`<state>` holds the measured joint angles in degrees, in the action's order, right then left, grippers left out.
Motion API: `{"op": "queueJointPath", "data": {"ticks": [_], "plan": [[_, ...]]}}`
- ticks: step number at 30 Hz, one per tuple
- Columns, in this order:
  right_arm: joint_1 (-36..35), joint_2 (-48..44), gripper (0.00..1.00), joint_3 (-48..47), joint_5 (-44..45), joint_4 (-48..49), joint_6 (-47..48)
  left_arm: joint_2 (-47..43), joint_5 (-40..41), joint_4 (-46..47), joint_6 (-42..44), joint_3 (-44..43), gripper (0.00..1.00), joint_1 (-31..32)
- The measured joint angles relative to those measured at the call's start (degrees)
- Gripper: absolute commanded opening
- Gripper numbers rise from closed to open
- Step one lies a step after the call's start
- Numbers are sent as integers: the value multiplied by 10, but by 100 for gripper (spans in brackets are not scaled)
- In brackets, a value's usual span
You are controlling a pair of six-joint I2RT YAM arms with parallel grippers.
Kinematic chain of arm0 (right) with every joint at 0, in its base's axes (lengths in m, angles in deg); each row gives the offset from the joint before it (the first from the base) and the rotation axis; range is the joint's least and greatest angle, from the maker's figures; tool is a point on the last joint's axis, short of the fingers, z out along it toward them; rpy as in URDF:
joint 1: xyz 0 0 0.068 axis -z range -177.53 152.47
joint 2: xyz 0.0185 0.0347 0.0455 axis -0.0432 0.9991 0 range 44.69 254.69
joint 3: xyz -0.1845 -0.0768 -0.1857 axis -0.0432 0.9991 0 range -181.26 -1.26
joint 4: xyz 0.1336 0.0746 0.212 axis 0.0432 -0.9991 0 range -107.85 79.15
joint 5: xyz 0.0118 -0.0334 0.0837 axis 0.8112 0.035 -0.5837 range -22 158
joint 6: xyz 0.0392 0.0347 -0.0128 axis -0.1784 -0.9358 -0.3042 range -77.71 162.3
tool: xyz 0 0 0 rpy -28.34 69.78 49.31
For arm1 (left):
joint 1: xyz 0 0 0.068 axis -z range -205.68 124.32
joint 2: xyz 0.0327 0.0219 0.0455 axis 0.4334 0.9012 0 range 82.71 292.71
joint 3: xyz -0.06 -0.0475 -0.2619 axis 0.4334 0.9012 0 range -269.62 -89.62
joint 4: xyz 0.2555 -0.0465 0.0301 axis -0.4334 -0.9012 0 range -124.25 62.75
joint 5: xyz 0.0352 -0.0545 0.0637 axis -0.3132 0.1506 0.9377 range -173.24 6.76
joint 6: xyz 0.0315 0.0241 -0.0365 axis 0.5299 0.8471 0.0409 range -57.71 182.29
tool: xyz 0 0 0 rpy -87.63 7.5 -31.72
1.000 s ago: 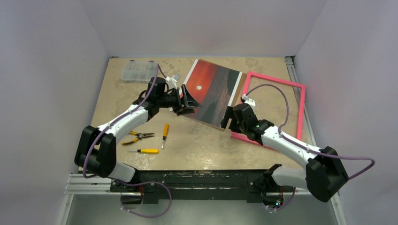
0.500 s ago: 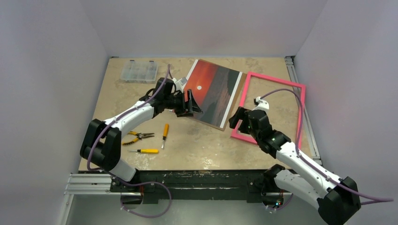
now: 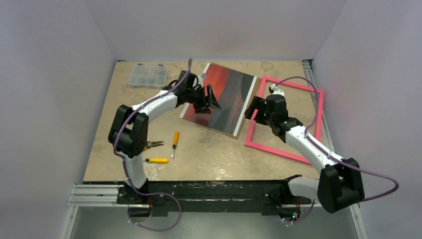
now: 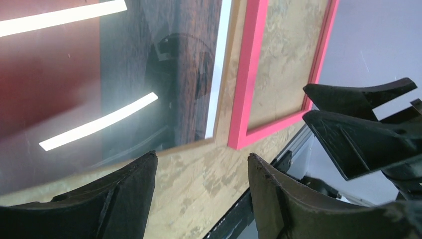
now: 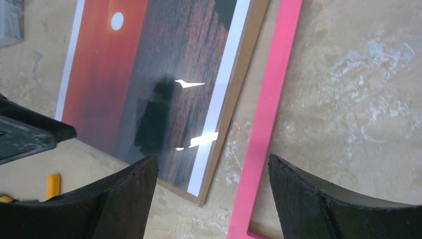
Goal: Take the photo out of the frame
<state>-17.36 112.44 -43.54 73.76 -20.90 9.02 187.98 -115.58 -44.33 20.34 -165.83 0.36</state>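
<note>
The photo (image 3: 233,94), a sunset print with white edge strips, lies flat on the table, picture side up. Just to its right lies the pink frame (image 3: 278,153), apart from it and with bare table inside. My left gripper (image 3: 209,102) hovers open over the photo's left half. In the left wrist view the left gripper (image 4: 201,164) has nothing between its fingers, with the photo (image 4: 99,74) and the frame (image 4: 249,74) beyond. My right gripper (image 3: 254,110) is open above the gap between the photo (image 5: 164,74) and the frame (image 5: 271,114), with nothing in the right gripper (image 5: 211,164).
A clear organiser box (image 3: 146,75) sits at the back left. Pliers (image 3: 152,144) and two yellow-handled screwdrivers (image 3: 174,140) (image 3: 157,160) lie at the front left. A metal rail (image 3: 318,99) runs along the table's right edge. White walls enclose the table.
The left arm has swung right and farther back, out over the photo. The right arm has moved back towards the frame's left bar. Both grippers stayed open.
</note>
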Motion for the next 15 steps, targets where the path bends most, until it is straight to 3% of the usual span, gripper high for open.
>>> {"op": "queueJointPath", "data": {"ticks": [7,15], "plan": [[69,84,85,-36,-115,61,11,97,-1,-70,15,-123,63,-1],[70,174,78,-6,-282,158,-34,126,-1,-112,40,-141,60,-1]]}}
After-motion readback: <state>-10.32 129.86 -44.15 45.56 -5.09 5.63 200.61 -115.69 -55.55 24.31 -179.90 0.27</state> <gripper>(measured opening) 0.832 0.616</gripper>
